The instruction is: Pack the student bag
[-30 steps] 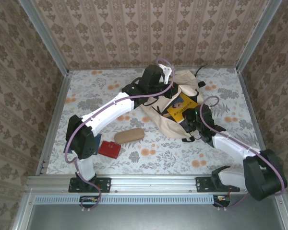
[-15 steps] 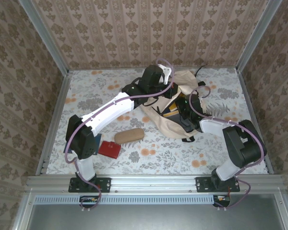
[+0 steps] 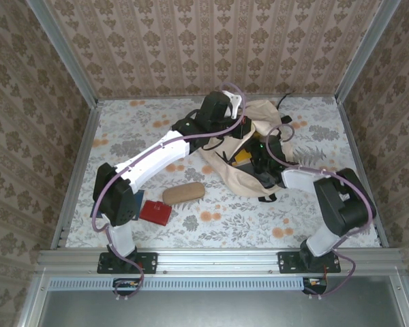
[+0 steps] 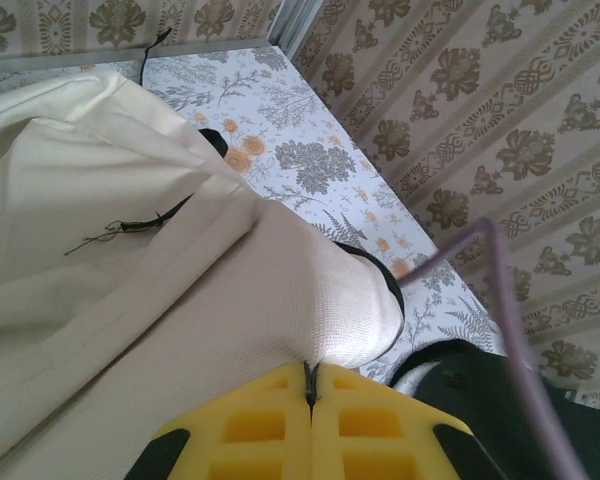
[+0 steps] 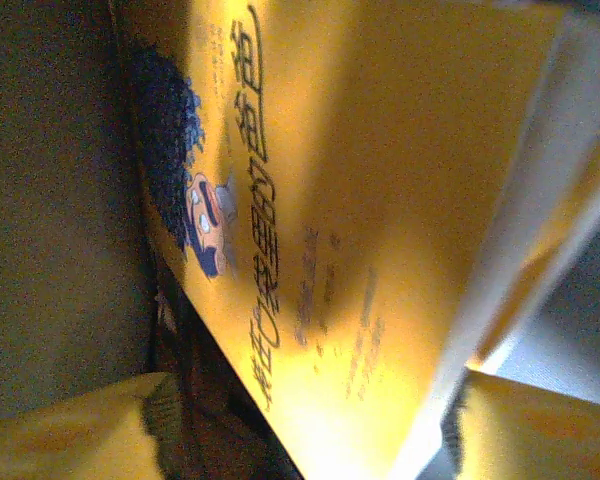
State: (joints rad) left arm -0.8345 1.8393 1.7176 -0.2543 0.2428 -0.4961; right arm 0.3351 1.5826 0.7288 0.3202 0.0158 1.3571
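Our left claw (image 4: 308, 400) is pressed together, pinching a fold of cream fabric at the mouth of the student bag (image 3: 240, 178). The bag lies on the tabletop (image 3: 123, 139) near the far edge, right of centre. Our right claw (image 5: 310, 400) reaches into the bag with its jaws apart, and a yellow book (image 5: 380, 150) lies between them against the dark lining. The cover shows a cartoon figure and Chinese characters too blurred to read.

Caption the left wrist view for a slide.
Left gripper shut on a fold of the cream bag, floral table beyond.
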